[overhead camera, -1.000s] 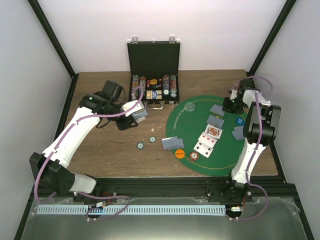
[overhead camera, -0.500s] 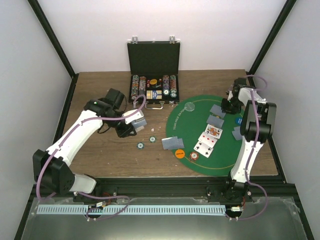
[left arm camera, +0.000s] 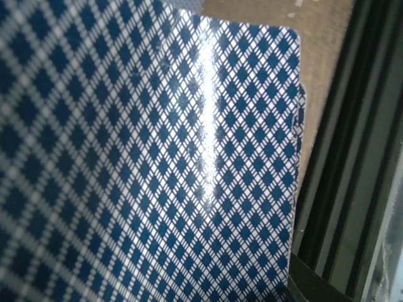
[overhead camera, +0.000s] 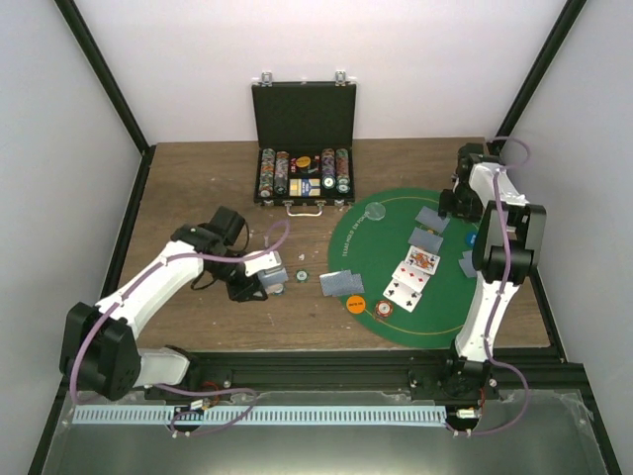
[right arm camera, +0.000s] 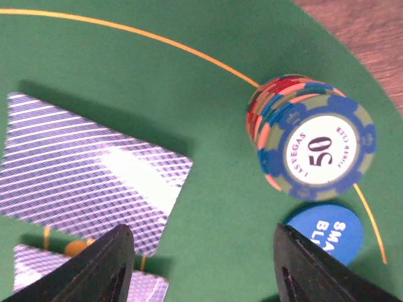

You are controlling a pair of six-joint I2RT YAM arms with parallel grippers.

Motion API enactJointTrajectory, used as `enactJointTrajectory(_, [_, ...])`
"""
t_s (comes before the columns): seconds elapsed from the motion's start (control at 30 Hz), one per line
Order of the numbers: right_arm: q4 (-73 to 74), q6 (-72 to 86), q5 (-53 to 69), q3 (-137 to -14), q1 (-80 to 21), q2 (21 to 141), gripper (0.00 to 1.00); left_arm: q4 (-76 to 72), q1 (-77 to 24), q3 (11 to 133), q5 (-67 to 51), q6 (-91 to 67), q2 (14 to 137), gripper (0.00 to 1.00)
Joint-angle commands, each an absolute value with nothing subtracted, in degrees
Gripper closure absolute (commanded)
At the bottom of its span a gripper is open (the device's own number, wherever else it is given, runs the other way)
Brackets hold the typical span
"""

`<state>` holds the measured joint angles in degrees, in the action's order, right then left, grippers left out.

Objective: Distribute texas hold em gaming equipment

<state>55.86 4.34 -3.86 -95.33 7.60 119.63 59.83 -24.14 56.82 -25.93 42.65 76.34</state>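
Observation:
My left gripper (overhead camera: 269,280) hangs low over the wooden table, shut on a thick deck of grey-blue-backed playing cards (left arm camera: 145,163). Their diamond-patterned backs fill the left wrist view and hide the fingers. A teal chip (overhead camera: 301,275) lies just right of it. My right gripper (right arm camera: 201,251) stands open over the green mat (right arm camera: 214,113) at the far right, with nothing between its fingers (right arm camera: 107,264). Just ahead of it stands a small stack of striped chips (right arm camera: 312,148) beside a blue button disc (right arm camera: 330,231). Face-down cards (right arm camera: 88,170) lie to its left.
The open black case (overhead camera: 304,148) with rows of chips stands at the back. On the mat lie face-up cards (overhead camera: 420,261), more face-down cards (overhead camera: 341,283), an orange disc (overhead camera: 356,305), a clear disc (overhead camera: 376,210) and a red chip stack (overhead camera: 384,311).
My left arm has swung toward the near edge and lowered, carrying the cards. My right gripper has opened and risen a little.

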Motion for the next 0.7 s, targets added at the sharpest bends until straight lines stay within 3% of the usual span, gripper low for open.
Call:
enactJointTrajectory(0.0, [59.7, 5.2, -5.5, -99.7, 3.9, 113.4, 0.37, 56.8, -25.3, 52.5, -34.3, 49.5, 72.6, 0.61])
enactJointTrajectory(0.37, [60.0, 4.7, 9.5, -104.4, -8.4, 102.7, 0.33, 47.1, -35.6, 46.3, -32.9, 49.8, 74.4, 0.61])
enactJointTrajectory(0.67, [49.6, 9.2, 32.3, -88.1, -18.4, 89.3, 0.32, 44.0, -40.6, 44.7, -29.8, 50.7, 77.4, 0.61])
